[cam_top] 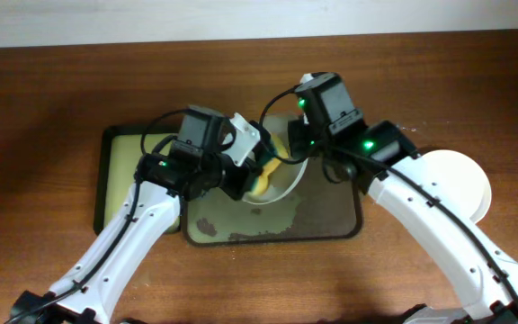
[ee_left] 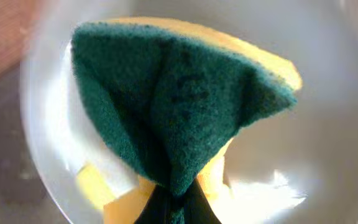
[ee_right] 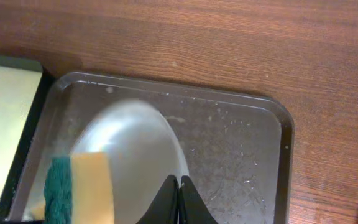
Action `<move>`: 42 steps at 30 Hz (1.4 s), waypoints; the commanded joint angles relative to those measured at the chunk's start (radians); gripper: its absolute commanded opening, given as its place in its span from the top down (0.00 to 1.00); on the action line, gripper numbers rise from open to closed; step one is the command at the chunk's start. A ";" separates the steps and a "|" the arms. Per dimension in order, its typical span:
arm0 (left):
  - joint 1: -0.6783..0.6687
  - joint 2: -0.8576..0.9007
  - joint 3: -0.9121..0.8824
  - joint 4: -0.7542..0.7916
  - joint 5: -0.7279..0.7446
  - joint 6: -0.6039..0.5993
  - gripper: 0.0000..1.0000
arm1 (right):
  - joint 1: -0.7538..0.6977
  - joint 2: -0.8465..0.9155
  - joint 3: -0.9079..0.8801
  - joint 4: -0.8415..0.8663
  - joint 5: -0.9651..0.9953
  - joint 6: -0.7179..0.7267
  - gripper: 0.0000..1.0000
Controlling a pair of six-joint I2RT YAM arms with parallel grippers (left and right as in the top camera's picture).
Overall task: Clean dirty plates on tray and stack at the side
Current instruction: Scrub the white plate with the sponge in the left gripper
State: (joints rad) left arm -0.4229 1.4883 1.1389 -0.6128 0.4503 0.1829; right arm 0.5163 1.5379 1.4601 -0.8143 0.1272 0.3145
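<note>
My right gripper point(cam_top: 299, 148) is shut on the rim of a white plate point(cam_top: 284, 187) and holds it tilted over the dark tray point(cam_top: 331, 220). My left gripper point(cam_top: 252, 175) is shut on a yellow and green sponge point(cam_top: 266, 171) that presses on the plate's face. In the left wrist view the folded sponge point(ee_left: 185, 106) sits in the fingers point(ee_left: 178, 208) against the plate point(ee_left: 328, 143). In the right wrist view the fingers point(ee_right: 179, 199) pinch the plate's point(ee_right: 135, 149) edge above the tray point(ee_right: 241, 149). Another white plate point(cam_top: 461, 184) lies on the table at the right.
A black-rimmed pale yellow-green sponge tray point(cam_top: 124, 171) stands just left of the dark tray; it also shows in the right wrist view point(ee_right: 5, 124). The dark tray's surface is wet and smeared. Brown wooden table point(cam_top: 43, 108) lies all around.
</note>
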 commanded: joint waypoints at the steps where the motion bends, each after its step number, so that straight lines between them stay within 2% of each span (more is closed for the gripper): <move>1: 0.000 -0.023 0.003 -0.026 -0.117 0.013 1.00 | -0.007 -0.013 -0.002 -0.006 -0.042 -0.012 0.96; 6: 0.000 -0.022 0.003 -0.016 -0.126 0.013 1.00 | -0.090 0.019 -0.003 -0.090 -0.050 -0.012 0.96; 7: 0.000 -0.018 0.003 -0.004 -0.126 0.012 1.00 | -0.120 0.052 -0.004 -0.120 -0.110 -0.032 0.89; 8: 0.000 -0.012 0.003 0.003 -0.126 0.000 1.00 | -0.132 0.086 -0.005 -0.134 -0.178 -0.076 0.66; 10: 0.000 0.004 0.003 0.018 -0.127 -0.022 1.00 | -0.136 0.169 -0.013 -0.141 -0.273 -0.101 0.52; 11: 0.000 0.024 0.003 0.027 -0.142 -0.049 1.00 | -0.136 0.219 -0.023 -0.140 -0.302 -0.101 0.52; 13: 0.000 0.063 0.003 0.032 -0.145 -0.058 1.00 | -0.136 0.359 -0.040 -0.139 -0.324 -0.102 0.57; 16: 0.000 0.080 0.003 0.033 -0.154 -0.058 1.00 | -0.139 0.465 -0.042 -0.134 -0.352 -0.126 0.58; 17: 0.000 0.084 0.003 0.032 -0.172 -0.058 1.00 | -0.143 0.480 -0.045 -0.111 -0.352 -0.137 0.63; 20: -0.001 0.102 0.003 0.031 -0.179 -0.058 1.00 | -0.179 0.480 -0.045 -0.068 -0.365 -0.143 0.94; 21: -0.001 0.113 0.003 0.032 -0.179 -0.059 1.00 | -0.208 0.480 -0.047 -0.063 -0.391 -0.156 0.96; 23: -0.001 0.135 0.003 0.034 -0.182 -0.059 1.00 | -0.252 0.481 -0.060 -0.060 -0.531 -0.246 0.96; 24: -0.001 0.142 0.003 0.040 -0.188 -0.060 1.00 | -0.257 0.481 -0.064 -0.060 -0.543 -0.255 0.88; 25: -0.001 0.150 0.003 0.051 -0.203 -0.090 1.00 | -0.262 0.481 -0.069 -0.060 -0.542 -0.256 0.61; 26: -0.001 0.154 0.003 0.055 -0.217 -0.129 1.00 | -0.261 0.481 -0.069 -0.060 -0.543 -0.256 0.56; 29: 0.000 0.175 0.003 0.051 -0.223 -0.178 1.00 | -0.248 0.481 -0.070 -0.060 -0.542 -0.259 0.55; 30: 0.000 0.188 0.003 0.050 -0.267 -0.216 1.00 | -0.240 0.481 -0.070 -0.060 -0.542 -0.259 0.53; 34: 0.000 0.203 0.003 0.051 -0.295 -0.225 1.00 | -0.228 0.483 -0.071 -0.034 -0.542 -0.259 0.53; 38: 0.000 0.204 0.002 0.050 -0.295 -0.225 1.00 | -0.229 0.485 -0.161 0.101 -0.542 -0.255 0.63; 39: 0.000 0.204 0.002 0.050 -0.295 -0.225 1.00 | -0.229 0.485 -0.184 0.138 -0.542 -0.255 0.83; 40: 0.000 0.204 -0.002 0.051 -0.299 -0.224 1.00 | -0.229 0.485 -0.206 0.169 -0.543 -0.254 0.96; 42: -0.001 0.206 -0.026 0.060 -0.296 -0.225 1.00 | -0.229 0.485 -0.217 0.180 -0.542 -0.255 0.96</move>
State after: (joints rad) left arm -0.4244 1.6852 1.1358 -0.5640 0.1596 -0.0280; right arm 0.2832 2.0148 1.2724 -0.6453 -0.4225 0.0658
